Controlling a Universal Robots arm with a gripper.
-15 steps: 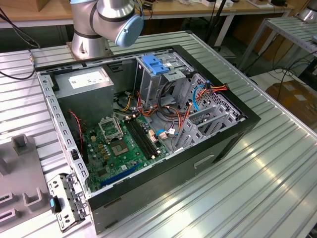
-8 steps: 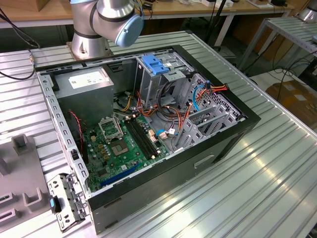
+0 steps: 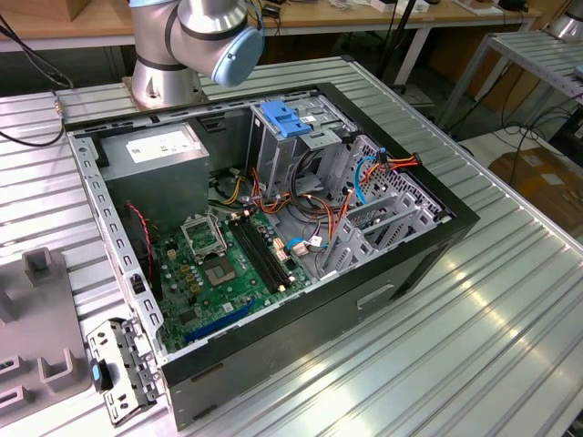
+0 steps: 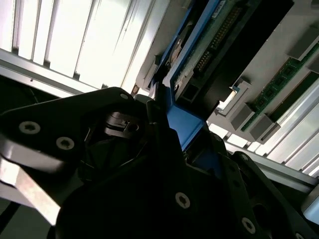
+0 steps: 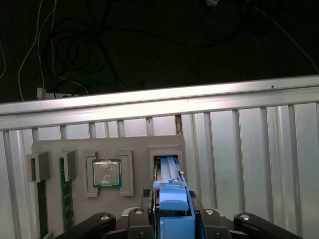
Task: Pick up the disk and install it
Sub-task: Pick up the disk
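Jaws were seen pinched on the blue rail of the disk [image 5: 168, 172], which stood on edge in a slot of the grey tray [image 5: 55, 149] on the worktop [image 5: 249, 144], near a chip [image 5: 106, 173]. The grasp was judged made, the disk not yet lifted clear. In the exterior view the case [image 3: 383, 282] lay open; lifting out, carrying and fitting were judged left.
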